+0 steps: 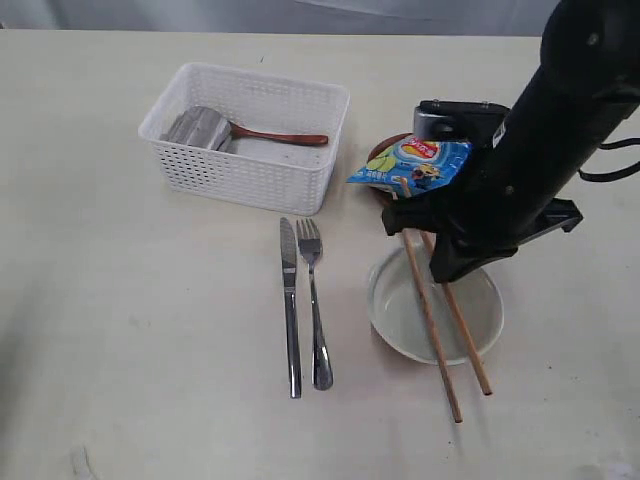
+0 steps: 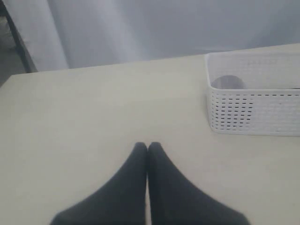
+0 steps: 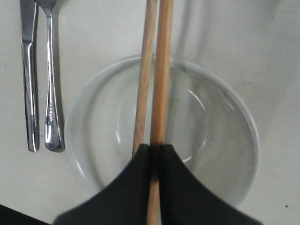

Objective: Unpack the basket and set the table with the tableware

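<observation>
Wooden chopsticks point(image 1: 432, 318), glossy bowl point(image 1: 400, 322), shiny steel knife point(image 1: 290, 305).

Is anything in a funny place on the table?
Yes. The blue chip bag lies tilted on top of the brown plate, covering most of it. The steel cup seems to lie on its side in the basket.

White lattice basket point(image 1: 250, 182) — blue chip bag point(image 1: 420, 166).

backdrop: pale grey curtain point(image 2: 164, 28), hanging folds | beside it: dark post point(image 2: 16, 37) | light: soft, even
</observation>
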